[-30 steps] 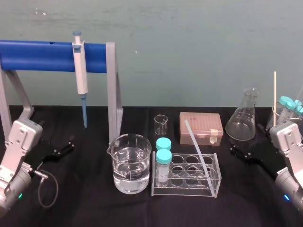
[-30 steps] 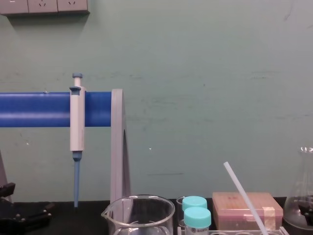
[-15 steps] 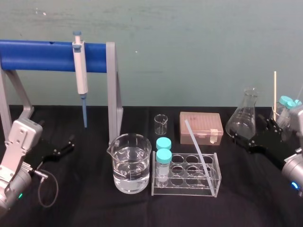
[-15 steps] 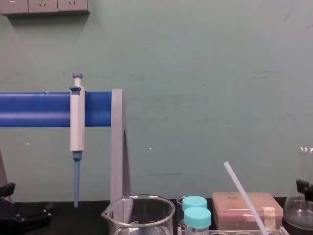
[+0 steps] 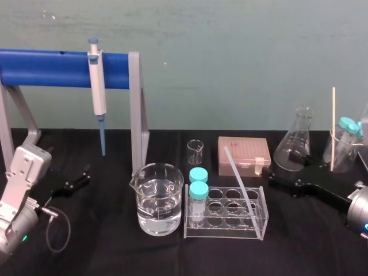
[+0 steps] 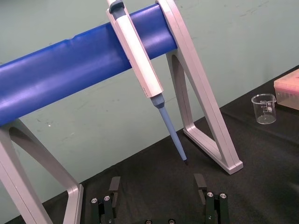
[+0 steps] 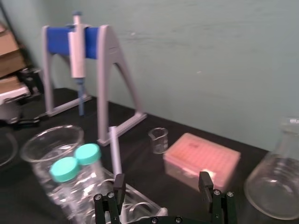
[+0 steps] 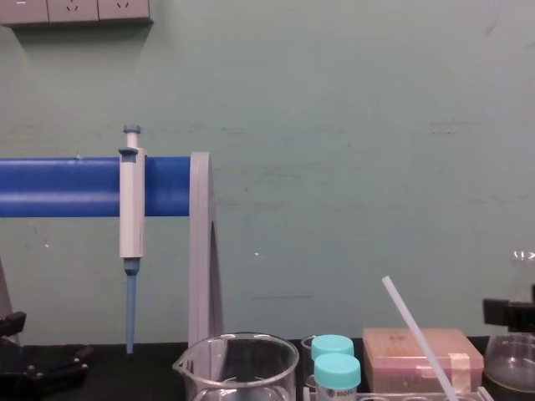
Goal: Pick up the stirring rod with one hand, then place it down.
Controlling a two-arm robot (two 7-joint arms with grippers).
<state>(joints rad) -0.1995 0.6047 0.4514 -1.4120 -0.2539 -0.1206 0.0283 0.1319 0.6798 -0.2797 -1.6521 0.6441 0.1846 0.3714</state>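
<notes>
Since the earlier frames, the right end effector [image 5: 271, 177] [image 7: 162, 186] has been carried leftward from the right edge of the head view. It is now seen right of centre, low over the black bench [image 5: 115, 247], just beside the right end of the pink box [image 5: 244, 154] and in front of the conical flask [image 5: 293, 149]. Its fingers are spread wide in the right wrist view, and nothing is held between them.

The stirring rod [image 5: 237, 175] [image 8: 414, 334] is unmoved. It is leaned in the clear rack [image 5: 224, 233] at lower centre of the head view, its lower end set in the right-hand part of the rack and its upper end tilted toward the upper left, in front of the pink box. It is well apart from the right end effector. Two teal-capped tubes [image 5: 199, 190] are held at the rack's left end, next to the water-filled beaker [image 5: 160, 198].

The left end effector [image 5: 77, 179] [image 6: 157, 191] is parked at the left of the head view, its fingers wide apart and empty, below the pipette [image 5: 98, 86] hung on the blue stand [image 5: 46, 68].
</notes>
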